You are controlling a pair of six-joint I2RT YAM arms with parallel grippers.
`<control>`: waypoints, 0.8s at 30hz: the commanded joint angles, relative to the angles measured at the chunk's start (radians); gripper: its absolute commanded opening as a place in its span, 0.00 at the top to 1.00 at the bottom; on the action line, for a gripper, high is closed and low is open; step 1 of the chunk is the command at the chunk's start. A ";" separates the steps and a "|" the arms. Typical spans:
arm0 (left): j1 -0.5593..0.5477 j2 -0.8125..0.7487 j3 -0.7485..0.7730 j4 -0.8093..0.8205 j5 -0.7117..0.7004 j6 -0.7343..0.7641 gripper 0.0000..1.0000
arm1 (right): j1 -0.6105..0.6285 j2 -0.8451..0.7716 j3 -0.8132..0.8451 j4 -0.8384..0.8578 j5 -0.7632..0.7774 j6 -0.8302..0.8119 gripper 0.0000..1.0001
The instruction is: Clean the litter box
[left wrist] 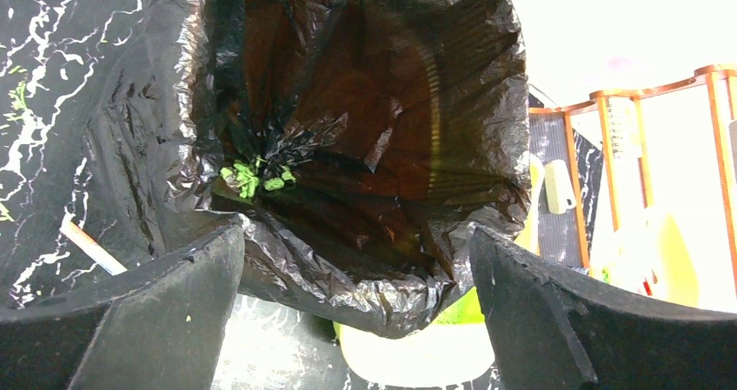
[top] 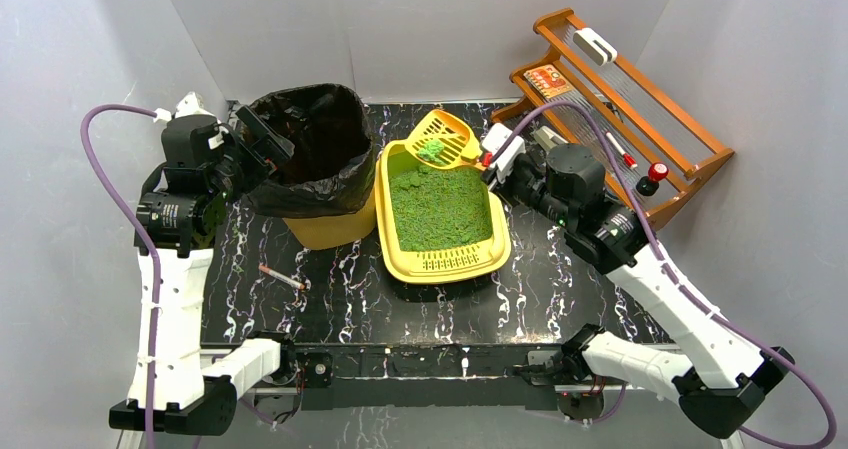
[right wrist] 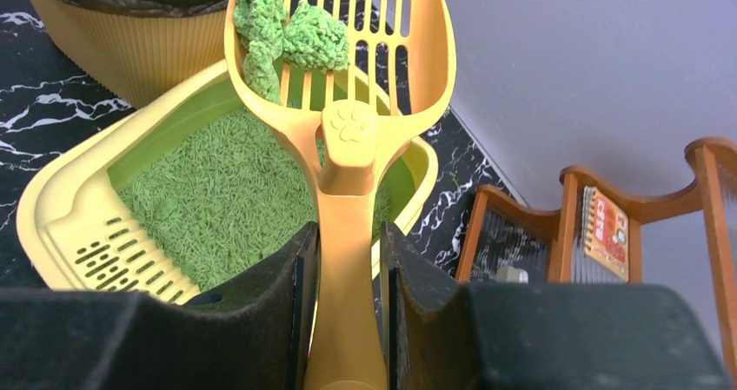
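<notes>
Tabletop point(top: 330, 309), litter box point(top: 445, 261) beside right end effector point(right wrist: 349, 229) clamping scoop point(top: 445, 137), left end effector point(left wrist: 356, 229) wide

place: robot lab booth | cues: white partition walls point(top: 420, 29), black marble tabletop point(top: 330, 309)

The left arm point(top: 172, 309) and the right arm point(top: 690, 319) both have long white links and round black joints. 1 purple cable point(top: 118, 107) runs along each arm. The fingers point(right wrist: 252, 320) are black and thick, with rough dark pads.

White walls point(top: 400, 29), black marbled table point(top: 545, 304), wooden rack point(right wrist: 567, 234)
</notes>
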 commanded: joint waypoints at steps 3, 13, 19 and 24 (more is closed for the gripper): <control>-0.007 -0.005 0.050 -0.012 0.058 -0.032 0.02 | 0.000 0.077 0.166 0.050 -0.088 -0.079 1.00; -0.006 -0.027 0.082 -0.003 0.078 -0.061 0.02 | 0.000 0.246 0.326 0.135 -0.207 -0.218 1.00; -0.006 -0.038 0.098 0.018 0.128 -0.083 0.02 | 0.006 0.351 0.392 0.201 -0.238 -0.291 1.00; -0.006 -0.049 0.127 0.017 0.116 -0.088 0.02 | 0.022 0.441 0.468 0.218 -0.249 -0.359 1.00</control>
